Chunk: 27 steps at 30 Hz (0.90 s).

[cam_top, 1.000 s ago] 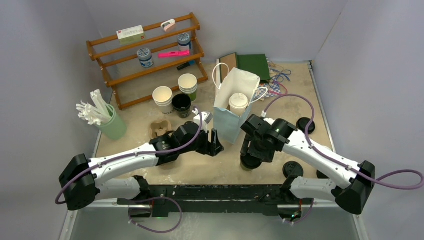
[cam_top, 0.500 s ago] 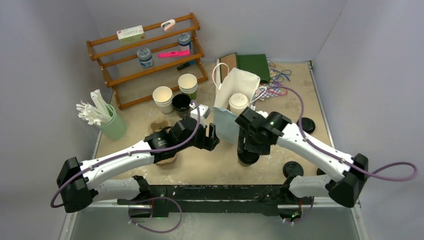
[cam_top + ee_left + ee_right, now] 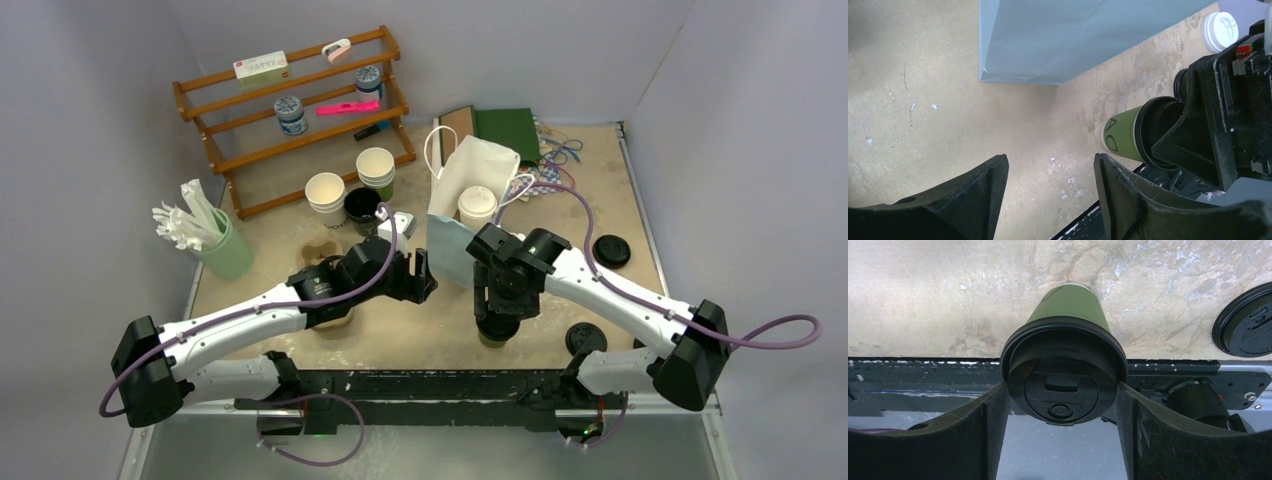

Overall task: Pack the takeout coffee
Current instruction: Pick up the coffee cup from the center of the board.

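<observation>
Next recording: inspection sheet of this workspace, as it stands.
Surface: beige tabletop, scuffed and stained.
Job's things: white-lidded cup inside open paper bag; green cup with black lid in right gripper.
Clutter: wooden rack, lidless cups, pulp carrier, loose black lids, stick holder.
Grippers: left gripper open, empty, beside bag; right gripper shut on the lid.
Cables: purple cables along both arms.
Surroundings: plain walls on three sides.

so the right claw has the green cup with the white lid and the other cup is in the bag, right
Not quite: the lid on the green cup is black, not white, as the right wrist view shows. The rest holds: the right claw grips that cup, and the white-lidded cup stands in the blue paper bag.
</observation>
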Motion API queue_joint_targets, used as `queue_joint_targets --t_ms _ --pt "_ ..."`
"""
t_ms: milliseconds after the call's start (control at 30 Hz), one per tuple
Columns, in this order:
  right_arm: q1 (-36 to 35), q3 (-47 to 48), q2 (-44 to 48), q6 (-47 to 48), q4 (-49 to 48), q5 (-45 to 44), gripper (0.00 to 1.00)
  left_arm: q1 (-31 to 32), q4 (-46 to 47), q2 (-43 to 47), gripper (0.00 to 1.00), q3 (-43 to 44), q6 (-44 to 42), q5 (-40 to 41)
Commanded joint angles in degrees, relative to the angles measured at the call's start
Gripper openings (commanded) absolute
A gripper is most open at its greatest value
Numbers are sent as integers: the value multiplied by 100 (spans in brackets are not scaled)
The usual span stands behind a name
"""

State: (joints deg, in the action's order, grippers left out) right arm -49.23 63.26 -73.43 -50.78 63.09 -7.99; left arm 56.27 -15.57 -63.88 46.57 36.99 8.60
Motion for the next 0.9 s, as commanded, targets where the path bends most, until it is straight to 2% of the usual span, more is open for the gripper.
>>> queue_joint_targets --t_ms 0,233,433,633,767,867 --pt "-34 -152 113 117 -36 -31 75 -37 177 104 66 -39 132 43" --pt "-34 -298 256 146 -183 -40 84 -37 229 69 65 -42 150 22" --pt "-33 -361 273 192 -224 -121 85 -37 261 42 64 -35 144 10" --pt "-34 -323 222 214 -157 -170 77 -46 279 16 64 -40 133 2" --pt "-30 -243 330 216 -204 -278 77 -54 283 0 64 -29 124 1" --pt "-28 -289 373 227 -223 -291 66 -55 311 -17 64 -33 124 -3"
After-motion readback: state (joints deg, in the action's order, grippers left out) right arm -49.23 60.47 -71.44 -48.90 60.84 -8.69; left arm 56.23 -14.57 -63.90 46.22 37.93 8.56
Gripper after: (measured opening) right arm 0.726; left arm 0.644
